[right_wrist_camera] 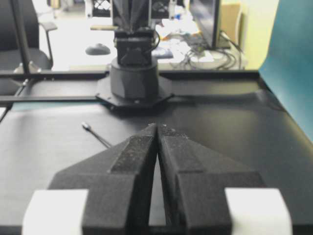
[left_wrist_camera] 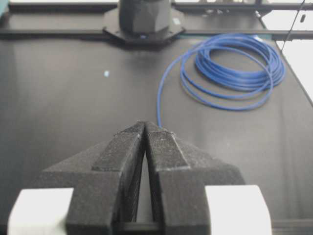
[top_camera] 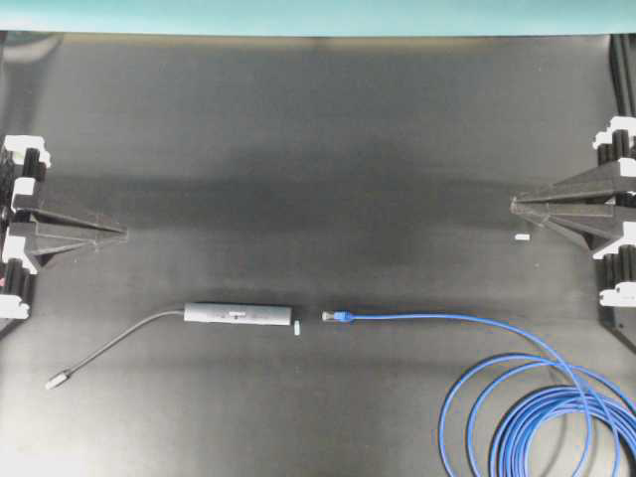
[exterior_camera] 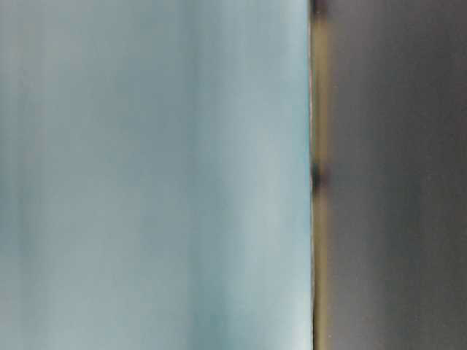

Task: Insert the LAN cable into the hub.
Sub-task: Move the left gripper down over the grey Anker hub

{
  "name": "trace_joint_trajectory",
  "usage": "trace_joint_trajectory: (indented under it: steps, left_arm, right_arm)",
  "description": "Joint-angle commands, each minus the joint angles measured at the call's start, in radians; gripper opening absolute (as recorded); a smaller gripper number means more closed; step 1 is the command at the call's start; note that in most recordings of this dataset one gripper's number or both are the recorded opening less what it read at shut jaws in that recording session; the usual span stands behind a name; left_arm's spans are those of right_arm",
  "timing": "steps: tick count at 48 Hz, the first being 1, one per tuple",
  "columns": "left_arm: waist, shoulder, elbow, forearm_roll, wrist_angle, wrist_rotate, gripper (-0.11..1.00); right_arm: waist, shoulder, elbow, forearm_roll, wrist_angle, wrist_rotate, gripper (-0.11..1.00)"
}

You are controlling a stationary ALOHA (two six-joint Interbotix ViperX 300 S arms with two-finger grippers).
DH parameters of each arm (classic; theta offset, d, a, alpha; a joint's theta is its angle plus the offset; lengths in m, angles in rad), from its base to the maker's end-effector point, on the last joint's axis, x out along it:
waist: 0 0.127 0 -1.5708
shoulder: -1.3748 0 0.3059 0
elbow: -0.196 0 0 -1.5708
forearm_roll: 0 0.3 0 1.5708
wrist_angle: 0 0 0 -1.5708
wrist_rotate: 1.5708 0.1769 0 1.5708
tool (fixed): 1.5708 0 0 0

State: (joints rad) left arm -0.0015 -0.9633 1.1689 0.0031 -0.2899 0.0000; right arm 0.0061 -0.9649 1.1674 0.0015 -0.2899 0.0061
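The hub (top_camera: 238,314), a slim dark-grey bar, lies on the black table with its thin grey cord (top_camera: 124,343) trailing left to a small plug (top_camera: 58,379). A short gap to its right lies the plug (top_camera: 334,317) of the blue LAN cable (top_camera: 447,318), which runs right into coils (top_camera: 556,422). My left gripper (top_camera: 121,234) rests shut at the left edge, empty, well behind the hub. My right gripper (top_camera: 515,205) is shut and empty at the right edge. The left wrist view shows the cable coils (left_wrist_camera: 234,68) past the shut fingertips (left_wrist_camera: 145,125); the right wrist view shows the grey cord's plug (right_wrist_camera: 86,126).
A tiny pale chip (top_camera: 297,326) lies just off the hub's right end. A small white piece (top_camera: 522,238) sits near the right gripper. The opposite arm's base (left_wrist_camera: 144,19) stands at the far table edge. The table-level view is a blur of teal and dark.
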Motion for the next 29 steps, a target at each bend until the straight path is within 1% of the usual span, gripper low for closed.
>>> trace_joint_trajectory:
  steps: [1, 4, 6, 7, 10, 16, 21, 29]
  left_arm:
    - [0.006, 0.052, -0.043, 0.040, 0.032, -0.043, 0.06]
    - [0.006, 0.084, -0.067, 0.040, 0.075, -0.069, 0.04]
    - [0.003, 0.107, -0.086, 0.041, 0.104, -0.081, 0.01]
    - [0.002, 0.120, -0.094, 0.041, 0.120, -0.084, 0.01]
    - [-0.015, 0.153, -0.120, 0.041, 0.170, -0.086, 0.01]
    - [-0.048, 0.229, -0.166, 0.041, 0.295, -0.081, 0.01]
    - [-0.066, 0.276, -0.179, 0.041, 0.344, -0.083, 0.01]
    - [-0.066, 0.339, -0.179, 0.041, 0.319, -0.107, 0.01]
  right_arm:
    - [-0.012, 0.021, -0.017, 0.006, 0.002, -0.002, 0.03]
    - [-0.011, 0.044, -0.037, 0.018, 0.058, 0.002, 0.01]
    - [-0.011, 0.064, -0.055, 0.023, 0.120, 0.005, 0.00]
    - [-0.011, 0.081, -0.071, 0.023, 0.169, 0.006, 0.00]
    - [-0.009, 0.117, -0.103, 0.023, 0.262, 0.006, 0.00]
    - [0.003, 0.189, -0.153, 0.023, 0.393, 0.003, 0.00]
    - [0.020, 0.253, -0.173, 0.023, 0.445, 0.003, 0.00]
    - [0.041, 0.344, -0.195, 0.023, 0.462, 0.005, 0.00]
